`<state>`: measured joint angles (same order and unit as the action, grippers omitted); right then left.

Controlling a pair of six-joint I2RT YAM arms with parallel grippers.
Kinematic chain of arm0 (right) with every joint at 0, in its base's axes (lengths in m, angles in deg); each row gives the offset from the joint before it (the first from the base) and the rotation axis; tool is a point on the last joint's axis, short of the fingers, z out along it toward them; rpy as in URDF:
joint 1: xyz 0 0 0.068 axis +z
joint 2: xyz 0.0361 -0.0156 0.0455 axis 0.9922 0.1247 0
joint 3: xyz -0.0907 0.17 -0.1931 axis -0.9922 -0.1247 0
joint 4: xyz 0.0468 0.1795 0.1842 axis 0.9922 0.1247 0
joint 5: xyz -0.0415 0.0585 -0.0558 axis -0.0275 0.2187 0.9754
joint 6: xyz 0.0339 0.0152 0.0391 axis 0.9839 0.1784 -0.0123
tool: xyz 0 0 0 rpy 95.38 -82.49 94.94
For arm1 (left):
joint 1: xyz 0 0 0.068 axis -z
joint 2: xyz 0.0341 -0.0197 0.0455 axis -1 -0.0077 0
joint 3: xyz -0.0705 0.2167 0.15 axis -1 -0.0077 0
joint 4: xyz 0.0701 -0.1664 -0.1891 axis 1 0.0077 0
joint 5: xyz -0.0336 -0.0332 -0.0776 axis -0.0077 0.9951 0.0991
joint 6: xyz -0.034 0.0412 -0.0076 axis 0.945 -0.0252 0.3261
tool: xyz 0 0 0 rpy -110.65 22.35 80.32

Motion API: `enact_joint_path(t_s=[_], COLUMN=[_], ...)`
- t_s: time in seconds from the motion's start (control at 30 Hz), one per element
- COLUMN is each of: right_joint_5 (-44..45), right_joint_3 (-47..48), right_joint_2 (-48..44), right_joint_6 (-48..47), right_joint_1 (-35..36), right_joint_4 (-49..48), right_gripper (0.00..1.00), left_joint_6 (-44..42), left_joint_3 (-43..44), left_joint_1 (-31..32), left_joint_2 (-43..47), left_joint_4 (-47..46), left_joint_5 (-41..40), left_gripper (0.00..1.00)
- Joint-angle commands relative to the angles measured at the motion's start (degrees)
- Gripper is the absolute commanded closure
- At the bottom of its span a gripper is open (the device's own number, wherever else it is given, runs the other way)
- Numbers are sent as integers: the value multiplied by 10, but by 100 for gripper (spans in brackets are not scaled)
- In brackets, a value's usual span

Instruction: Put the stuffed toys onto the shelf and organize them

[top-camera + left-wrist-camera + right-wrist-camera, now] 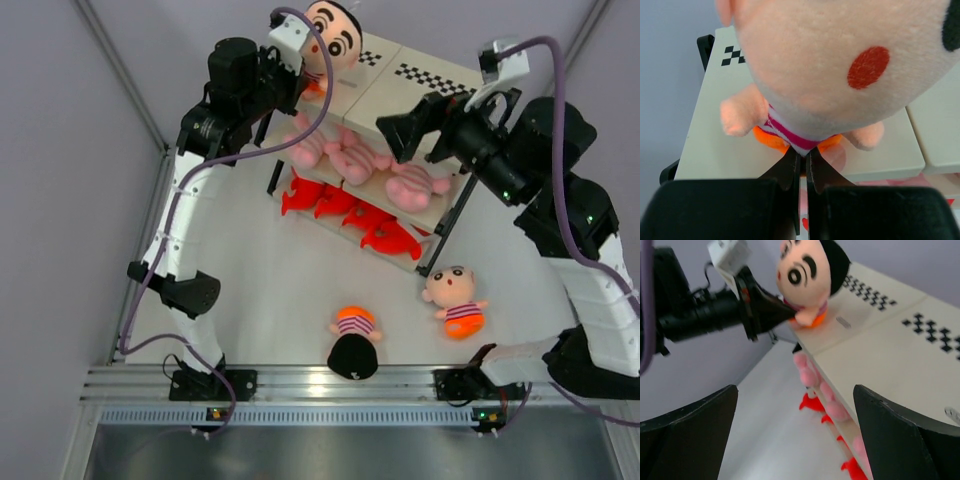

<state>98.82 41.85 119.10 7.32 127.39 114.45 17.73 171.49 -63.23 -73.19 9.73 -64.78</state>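
On the shelf (385, 95), at the left end of the top tier, the upright boy doll (335, 32) sits with its long axis vertical: head up, orange shorts on the board, face turned toward the front of the shelf. The left gripper (803, 157) is closed, and its fingertips meet at the hem of the doll's striped shirt, pinching the fabric. The doll is soft peach plush with a large round head, black hair and a red mouth.

The shelf is a slanted rack with a thin black metal frame. Its boards are smooth and cream, and the top boards carry black-and-white checkered strips along the rear. The doll sits close to the front edge of its board. To the doll's right, bare board runs across the rest of the top tier.

The right gripper (796, 430) hangs over the right half of the shelf front, jaws spread wide and holding nothing.

Three pink plush animals (360, 155) lie side by side on the middle tier. Red plush figures (345, 210) fill the lowest tier.

Before the shelf's right end, the face-up boy doll (455, 302) lies on the white table (260, 280), head toward the shelf. Before the shelf's centre, the near boy doll (352, 340) lies with its shorts toward the shelf and its black hair away from it. Bare table separates both dolls from the shelf feet.
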Motion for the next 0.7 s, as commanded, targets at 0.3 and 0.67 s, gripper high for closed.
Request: enact_joint_path(t_s=[0.3,0.67], right_joint_5=[-164,-197], right_joint_3=[126,126], right_joint_2=[196,238], right_joint_6=[25,126], right_joint_1=[-80,-123], right_joint_4=[-236,-311], right_gripper=[3,28], left_joint_6=[-3,-1], left_joint_3=[-37,-61], left_joint_1=[16,22], left_joint_2=[66,81], left_joint_4=[-15,-14], left_joint_5=[4,38], left_gripper=[100,100])
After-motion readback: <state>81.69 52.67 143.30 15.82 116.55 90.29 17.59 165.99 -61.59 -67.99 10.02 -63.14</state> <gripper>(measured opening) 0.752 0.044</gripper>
